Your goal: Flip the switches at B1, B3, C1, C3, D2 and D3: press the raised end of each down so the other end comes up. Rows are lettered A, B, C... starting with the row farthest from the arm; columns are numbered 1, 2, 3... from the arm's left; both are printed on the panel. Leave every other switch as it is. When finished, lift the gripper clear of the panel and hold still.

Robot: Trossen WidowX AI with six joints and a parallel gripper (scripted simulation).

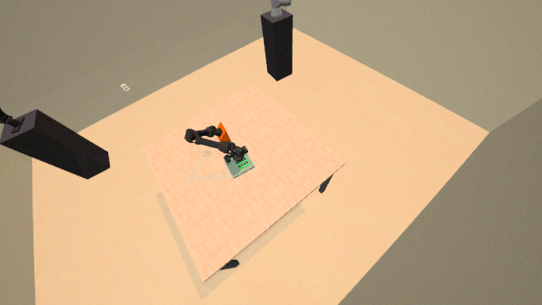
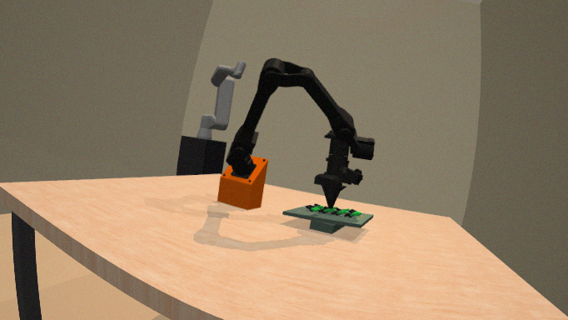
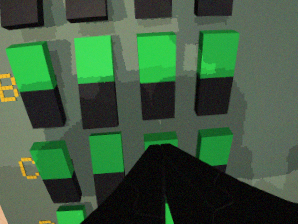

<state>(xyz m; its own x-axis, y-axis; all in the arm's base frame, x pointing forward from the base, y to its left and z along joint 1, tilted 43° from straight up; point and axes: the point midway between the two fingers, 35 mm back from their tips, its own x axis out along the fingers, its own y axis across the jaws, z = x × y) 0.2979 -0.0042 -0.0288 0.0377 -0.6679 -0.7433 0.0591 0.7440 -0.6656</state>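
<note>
The green-grey switch panel (image 1: 234, 171) (image 2: 297, 212) (image 3: 267, 100) carries rows of rocker switches, each with a green half and a black half. In the wrist view B1 (image 3: 30, 67), B3 (image 3: 156, 57) and C1 (image 3: 52, 160) show their green halves on the far side. My gripper (image 2: 331, 207) (image 3: 160, 155) is shut and empty, pointing down with its tips at C3 (image 3: 161, 137). They cover most of C3; contact is not clear. D2 is hidden behind the fingers, and only a sliver of green shows between them lower down. Which ends are raised is hard to tell.
B2 (image 3: 95, 60), B4 (image 3: 218, 54), C2 (image 3: 106, 152) and C4 (image 3: 214, 145) stand close around the fingers. Part of D1 (image 3: 71, 215) shows at the bottom, and black ends of row A at the top. The orange arm base (image 1: 223, 133) (image 2: 241, 192) stands behind the panel.
</note>
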